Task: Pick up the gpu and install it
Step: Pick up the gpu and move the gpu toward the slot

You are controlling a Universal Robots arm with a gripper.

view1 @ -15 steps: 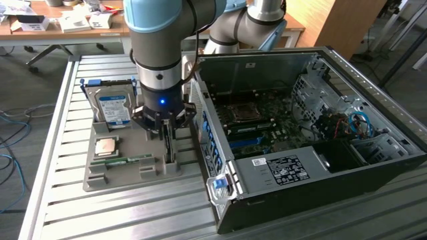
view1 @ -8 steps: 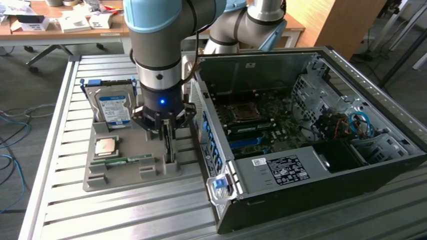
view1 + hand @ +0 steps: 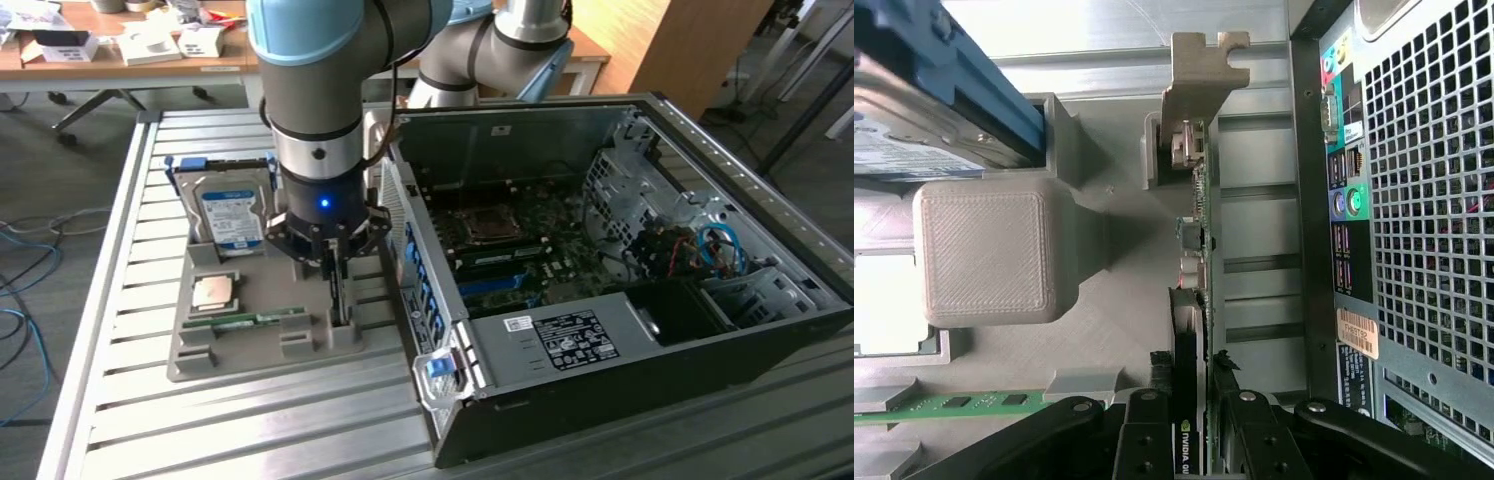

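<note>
On the gray holder, the gpu stood up on its thin edge in a slot. The gripper was right above it, and its two black fingers squeezed the card from both sides. Just beside the gpu was the open computer case. On the holder's other side sat a hard drive and a green memory stick. Everything rested on a metal table.
</note>
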